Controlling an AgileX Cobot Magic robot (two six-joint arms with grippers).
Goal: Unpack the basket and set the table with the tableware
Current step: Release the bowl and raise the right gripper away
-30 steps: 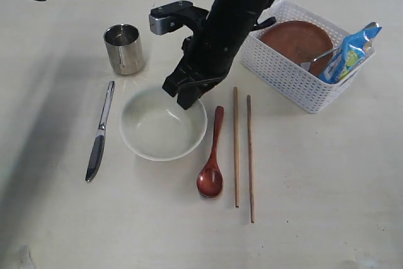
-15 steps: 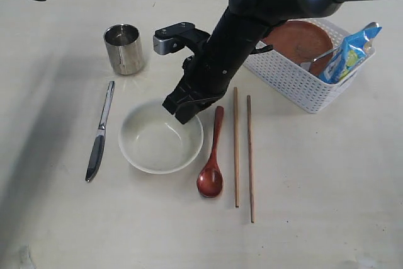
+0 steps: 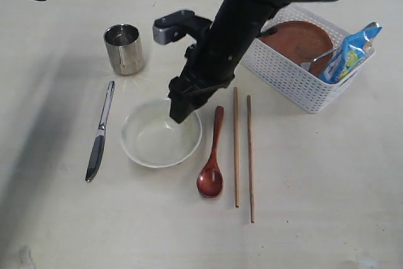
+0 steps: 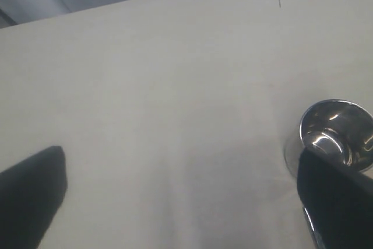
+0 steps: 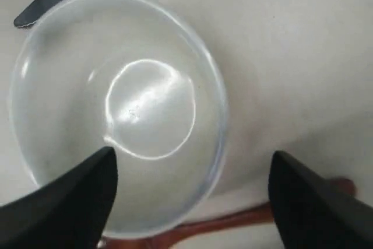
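A: Grippers?
B: We see the right gripper (image 3: 179, 110) spread wide over the bowl (image 3: 154, 142), holding nothing. Left gripper (image 4: 180, 155) is spread too.
A: Basket?
B: Basket (image 3: 283, 70) sits on the table (image 3: 327, 206), plate (image 3: 296, 37) inside.

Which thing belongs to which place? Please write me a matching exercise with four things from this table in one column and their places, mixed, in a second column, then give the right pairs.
Things
1. cup
2. plate
3. spoon
4. knife

Places
a. lying between the bowl and the chopsticks
b. inside the basket
c. standing upright on the table
d. lying flat on the left of the bowl in the exterior view

Pairs: 1-c, 2-b, 3-a, 4-d
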